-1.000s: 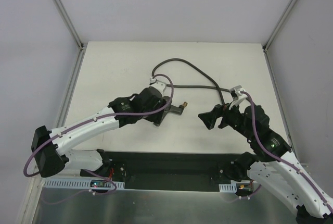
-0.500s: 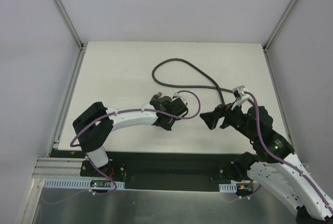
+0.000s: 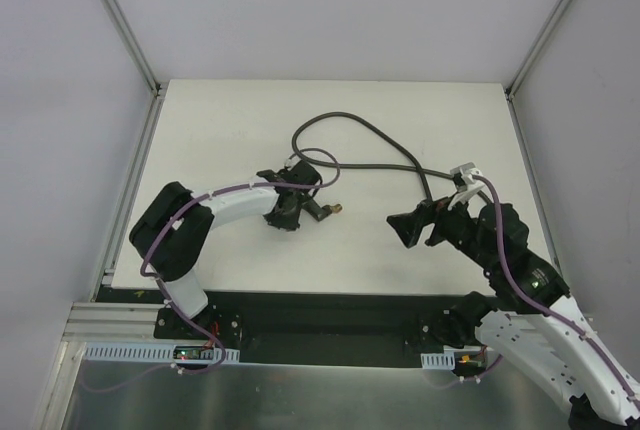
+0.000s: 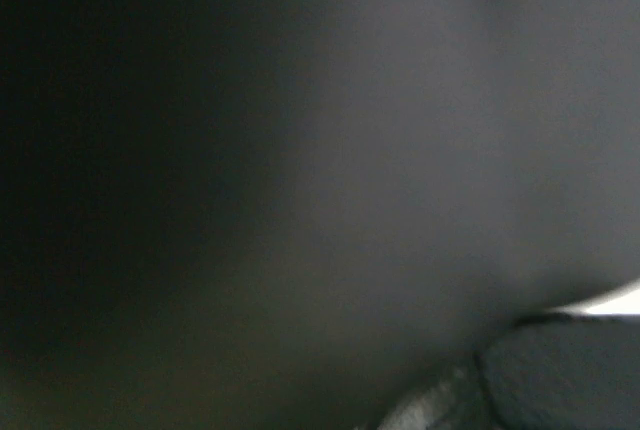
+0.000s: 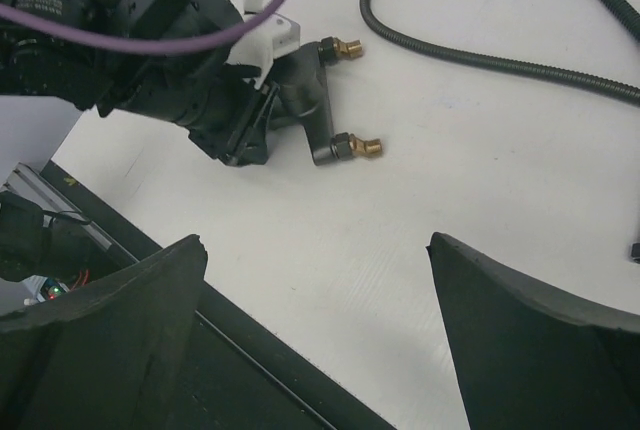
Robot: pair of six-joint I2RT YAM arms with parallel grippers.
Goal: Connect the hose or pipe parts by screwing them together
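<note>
The black T-shaped fitting with brass tips sticks out of my left gripper, which is shut on it just above the table; from above, the fitting points right. The dark-grey hose loops across the middle of the table, and one run of the hose lies beyond the fitting. My right gripper hovers right of the fitting, wide open and empty, seen in its own view as the right gripper. The left wrist view is dark and blurred.
The white table is bounded by aluminium frame rails left and right. A black base plate runs along the near edge. Purple cables run along both arms. The hose's near end drops behind the right wrist.
The left arm has moved its elbow to the right and turned its wrist, keeping the fitting near the same spot. The right arm has barely moved and stays open.
</note>
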